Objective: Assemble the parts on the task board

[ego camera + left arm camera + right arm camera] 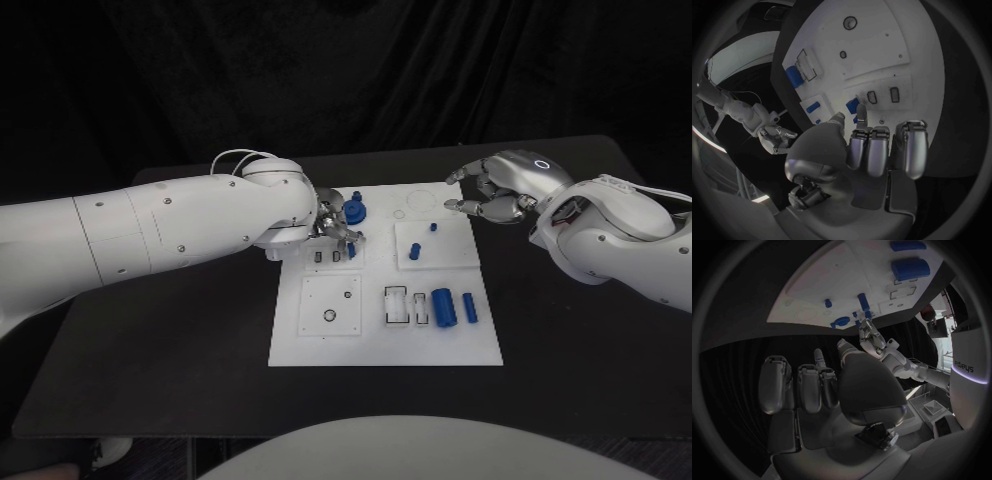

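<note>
The white, flat task board [384,345] is lying mid-tabletop [173,340], carrying smooth blue cylindrical parts [444,306] toward 4 o'clock. The left robot hand [332,228] is pinching a small blue part [351,250] at 10 o'clock. The right robot hand [490,197] is hovering at 1 o'clock, fingers curled, holding nothing.

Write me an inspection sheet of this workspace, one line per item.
Surface: black table, carrying the white task board.
Job's things: two blue cylinders lie side by side on the board; a small blue peg sits on its raised square plate.
Clutter: nothing seen.
Hands: left hand over the board's left edge, a blue part at its fingertips; right hand curled, holding nothing.
Cables: thin white wires looped at the left wrist.
Surroundings: black curtain behind.
</note>
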You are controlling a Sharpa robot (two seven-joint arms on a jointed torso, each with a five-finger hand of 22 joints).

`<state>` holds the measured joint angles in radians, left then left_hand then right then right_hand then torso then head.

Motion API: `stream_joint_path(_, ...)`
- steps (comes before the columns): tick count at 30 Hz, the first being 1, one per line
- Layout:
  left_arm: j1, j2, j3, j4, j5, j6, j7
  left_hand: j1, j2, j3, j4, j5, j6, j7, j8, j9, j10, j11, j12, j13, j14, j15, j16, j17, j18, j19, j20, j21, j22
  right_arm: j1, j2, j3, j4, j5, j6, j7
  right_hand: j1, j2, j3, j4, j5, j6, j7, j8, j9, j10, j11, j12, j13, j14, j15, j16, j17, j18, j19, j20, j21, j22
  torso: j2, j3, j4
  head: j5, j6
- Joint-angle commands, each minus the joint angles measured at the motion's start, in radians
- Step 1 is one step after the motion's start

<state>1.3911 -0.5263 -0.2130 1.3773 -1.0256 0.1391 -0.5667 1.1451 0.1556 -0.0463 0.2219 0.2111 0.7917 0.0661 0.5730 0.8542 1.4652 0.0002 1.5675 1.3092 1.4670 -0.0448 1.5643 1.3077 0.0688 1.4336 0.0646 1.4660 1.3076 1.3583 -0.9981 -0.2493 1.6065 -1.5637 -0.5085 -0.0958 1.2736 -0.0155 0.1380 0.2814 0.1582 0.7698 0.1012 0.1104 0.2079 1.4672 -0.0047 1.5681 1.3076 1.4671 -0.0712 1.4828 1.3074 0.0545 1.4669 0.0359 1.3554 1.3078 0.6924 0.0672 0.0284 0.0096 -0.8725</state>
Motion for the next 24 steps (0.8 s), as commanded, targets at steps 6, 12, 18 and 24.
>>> stream_joint_path(6,-0.01,0.009,0.001,-0.005,0.001,0.028,0.013,0.011,0.0,0.005,-0.009,0.012,0.009,-0.003,-0.01,0.004,0.106,-0.006,0.003,0.262,0.104,-0.007,0.006,0.263,-0.019,0.005,-0.004,-0.005,0.096,-0.002,0.002,0.001,0.0,-0.002,0.001,-0.016,-0.003,0.005,-0.005,-0.001,0.003,0.006,0.0,0.007,-0.001,0.104,0.009,0.003,0.263,0.082,0.008,-0.006,0.168,-0.005,0.025,0.009,-0.005,0.194,0.0,-0.0003,-0.0006,-0.004,0.0)
stream_joint_path(12,-0.016,0.012,0.001,-0.008,0.001,0.028,0.017,0.018,0.0,0.016,-0.017,0.025,0.013,-0.004,-0.021,0.01,0.106,-0.007,0.003,0.262,0.104,-0.008,0.006,0.263,-0.019,0.004,-0.005,-0.007,0.095,-0.002,0.001,0.001,0.0,-0.002,0.001,-0.017,-0.003,0.006,-0.005,-0.001,0.004,0.009,0.0,0.008,-0.001,0.104,0.009,0.003,0.263,0.082,0.008,-0.006,0.167,-0.004,0.025,0.009,-0.006,0.194,0.0,-0.0011,-0.0003,-0.006,0.0)
stream_joint_path(18,-0.019,0.013,0.001,-0.013,0.001,0.028,0.022,0.033,0.001,0.04,-0.032,0.044,0.016,-0.007,-0.037,0.019,0.106,-0.008,0.003,0.262,0.104,-0.01,0.006,0.263,-0.018,0.003,-0.007,-0.01,0.094,-0.002,0.0,0.001,0.0,-0.002,0.002,-0.019,-0.003,0.006,-0.005,-0.001,0.005,0.011,0.001,0.008,-0.001,0.104,0.009,0.003,0.263,0.082,0.008,-0.007,0.167,-0.004,0.025,0.009,-0.007,0.194,0.001,-0.0019,-0.0001,-0.009,0.0)
stream_joint_path(24,-0.02,0.014,0.001,-0.016,0.001,0.03,0.028,0.043,-0.008,0.088,-0.048,0.108,0.023,-0.008,-0.066,0.036,0.106,-0.01,0.003,0.262,0.104,-0.012,0.006,0.263,-0.017,0.001,-0.009,-0.015,0.093,-0.002,0.001,0.001,-0.001,-0.002,0.005,-0.022,0.005,0.01,-0.001,-0.008,0.013,0.016,0.003,0.007,-0.004,0.104,0.011,0.003,0.263,0.081,0.01,-0.008,0.165,-0.004,0.024,0.01,-0.01,0.194,0.001,-0.0021,-0.0007,-0.01,0.0)
